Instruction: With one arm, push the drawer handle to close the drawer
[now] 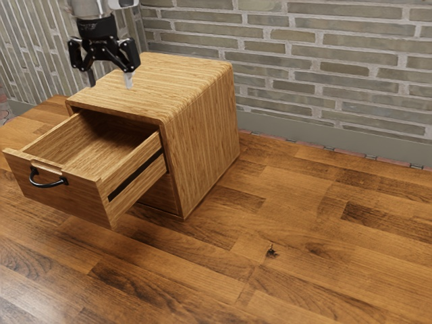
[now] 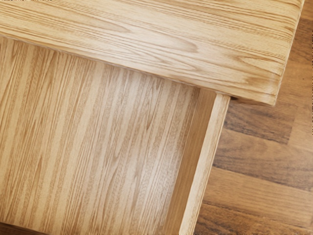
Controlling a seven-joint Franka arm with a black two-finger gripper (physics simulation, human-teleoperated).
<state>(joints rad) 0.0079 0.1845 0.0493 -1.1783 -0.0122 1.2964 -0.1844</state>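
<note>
The pincer (image 1: 109, 81) is hanging wide and empty above the cabinet (image 1: 202, 135), while the drawer (image 1: 135, 163) is jutting out, its black handle (image 1: 47, 185) facing outward, so the approach is seemingly pending, calling for reaching beyond the handle, then pushing inward

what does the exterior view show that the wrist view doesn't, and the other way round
Exterior view: the gripper with its fingers apart, the drawer front with its black handle, and the brick wall.

Wrist view: a close look from above at the drawer bottom and along the top edge of one side, up to the cabinet's front.

Both: the cabinet, the pulled-out drawer and the wooden floor.
</note>
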